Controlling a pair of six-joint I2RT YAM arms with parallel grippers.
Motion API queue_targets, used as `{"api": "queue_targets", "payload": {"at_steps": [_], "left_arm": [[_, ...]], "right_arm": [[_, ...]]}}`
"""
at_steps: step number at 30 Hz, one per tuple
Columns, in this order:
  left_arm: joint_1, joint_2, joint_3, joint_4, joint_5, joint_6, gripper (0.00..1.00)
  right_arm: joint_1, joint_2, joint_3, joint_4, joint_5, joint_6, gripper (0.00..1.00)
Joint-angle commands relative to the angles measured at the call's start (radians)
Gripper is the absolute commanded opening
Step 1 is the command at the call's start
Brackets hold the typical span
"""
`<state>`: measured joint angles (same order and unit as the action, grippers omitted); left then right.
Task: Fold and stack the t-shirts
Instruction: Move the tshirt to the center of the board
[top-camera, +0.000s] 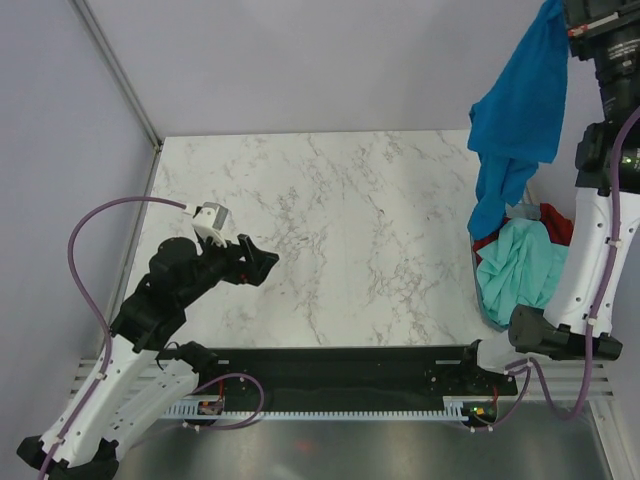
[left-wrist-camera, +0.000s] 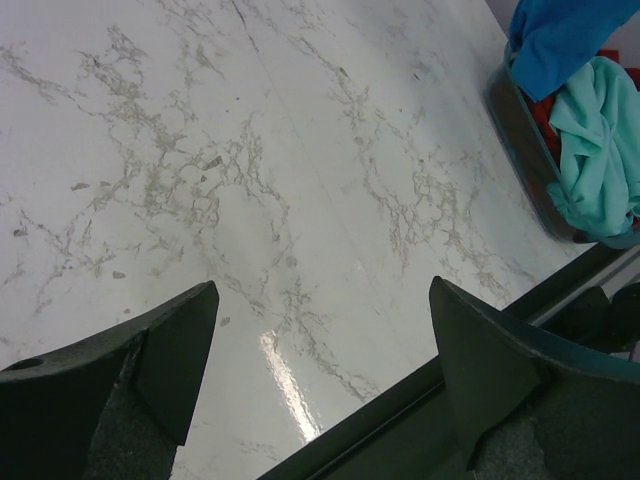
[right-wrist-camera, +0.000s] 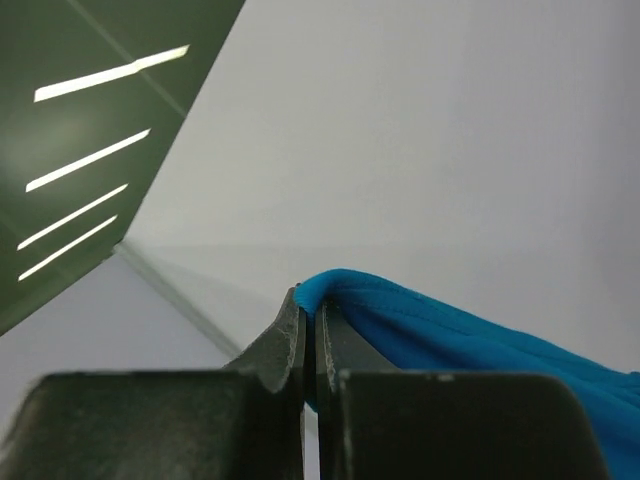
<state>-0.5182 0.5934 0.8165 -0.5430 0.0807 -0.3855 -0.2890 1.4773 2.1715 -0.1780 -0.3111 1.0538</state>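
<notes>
Three shirts are in play, and one of them is up in the air. The blue shirt (top-camera: 520, 110) hangs from the right jaws, which are pinched tight on a fold of its cloth, high up at the top right of the overhead view. The shirt hangs long and thin, straight up and down. Its bottom end reaches down to the basket (top-camera: 490, 312) at the right edge of the desk (top-camera: 330, 230). I cannot tell if that end rests on the pile or hangs just above it.

The other two shirts lie in the basket. The mint shirt (top-camera: 515, 265) is bunched on top and spills over the near side. The red shirt (top-camera: 557, 222) peeks out behind it and is mostly covered.

The left jaws are wide open and hold nothing. They hover well above the left part of the desk and point toward the right. From them, the blue shirt is far off to the right and much higher up, with bare desk in between. So the right jaws are the near ones, and the left jaws are well apart from every shirt.

I think the step in hand is lifting the blue shirt out so it can be laid flat. The next move needs the shirt carried left, over the desk. Its low end must come clear of the basket rim, or it may drag the mint shirt out too.
</notes>
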Motion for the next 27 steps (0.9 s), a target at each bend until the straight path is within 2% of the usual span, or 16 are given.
{"api": "queue_targets", "payload": {"at_steps": [1,3,4,5,7,8,12,15,16,19,20,21,24,26,27], "left_arm": [[0.001,0.0,0.056,0.012,0.03,-0.05,0.94],[0.001,0.002,0.065,-0.008,0.027,-0.053,0.93],[0.003,0.006,0.075,-0.018,0.031,-0.05,0.93],[0.001,0.005,0.079,-0.035,0.033,-0.044,0.93],[0.001,0.005,0.091,-0.064,0.036,-0.021,0.93],[0.001,0.002,0.098,-0.078,0.03,-0.013,0.93],[0.001,-0.004,0.127,-0.211,-0.067,0.008,0.94],[0.001,-0.003,0.136,-0.258,-0.1,0.001,0.94],[0.001,-0.009,0.133,-0.262,-0.11,-0.009,0.94],[0.001,-0.02,0.124,-0.262,-0.116,-0.041,0.94],[0.001,-0.02,0.122,-0.261,-0.125,-0.046,0.94],[0.001,-0.012,0.118,-0.262,-0.134,-0.05,0.94],[0.001,0.023,0.115,-0.262,-0.171,-0.049,0.94],[0.001,0.08,0.127,-0.259,-0.167,-0.058,0.94],[0.001,0.1,0.133,-0.256,-0.164,-0.062,0.94]], "right_arm": [[0.138,0.043,0.141,0.021,-0.099,0.077,0.0],[0.255,0.058,0.142,-0.043,-0.041,-0.005,0.0],[0.281,0.067,0.136,-0.139,-0.001,-0.041,0.0],[0.388,0.07,0.125,-0.181,0.042,-0.081,0.0],[0.477,0.09,0.088,-0.257,0.16,-0.181,0.0],[0.564,0.106,0.094,-0.291,0.194,-0.208,0.0],[0.766,0.184,0.12,-0.419,0.378,-0.346,0.0],[0.887,0.222,0.016,-0.443,0.44,-0.388,0.0],[0.945,0.231,-0.071,-0.439,0.441,-0.411,0.0],[1.019,0.284,-0.249,-0.385,0.396,-0.426,0.01],[1.059,0.31,-0.262,-0.385,0.362,-0.457,0.06],[1.076,0.364,-0.262,-0.4,0.36,-0.48,0.21],[1.099,0.414,-0.225,-0.512,0.439,-0.532,0.48],[1.073,0.382,-0.286,-0.529,0.489,-0.54,0.56],[1.053,0.335,-0.317,-0.529,0.501,-0.538,0.56]]}}
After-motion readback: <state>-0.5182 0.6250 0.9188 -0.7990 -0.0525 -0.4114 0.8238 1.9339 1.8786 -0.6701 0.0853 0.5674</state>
